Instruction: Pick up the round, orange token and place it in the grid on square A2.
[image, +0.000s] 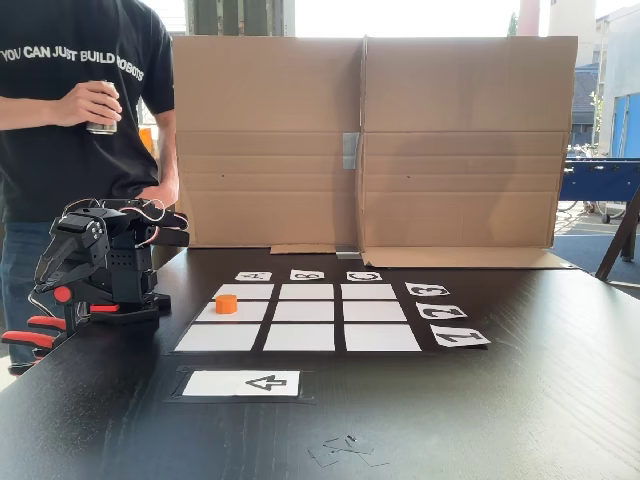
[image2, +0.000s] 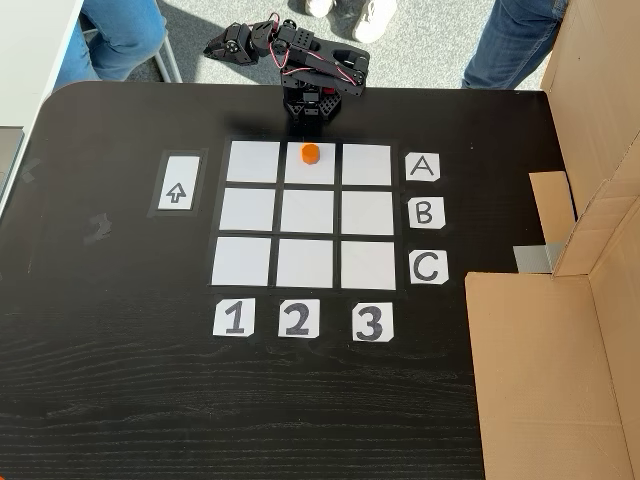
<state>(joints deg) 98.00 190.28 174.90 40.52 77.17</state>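
The orange token (image: 226, 303) (image2: 310, 153) rests on a white cell of the grid (image: 300, 337) (image2: 305, 265). That cell lies in the row beside card A and the column above card 2, so it is square A2 (image: 250, 312) (image2: 325, 170). My black arm (image: 105, 260) is folded up at the table edge behind the A row. My gripper (image2: 222, 45) hangs off the table edge, well away from the token. Its jaws are too small and dark to read.
A white card with a black arrow (image: 242, 383) (image2: 176, 181) lies beside column 1. A cardboard wall (image: 370, 140) (image2: 560, 330) stands beyond the letter cards. A person holding a can (image: 101, 125) stands behind the arm. Red clamps (image: 30, 335) fix the base.
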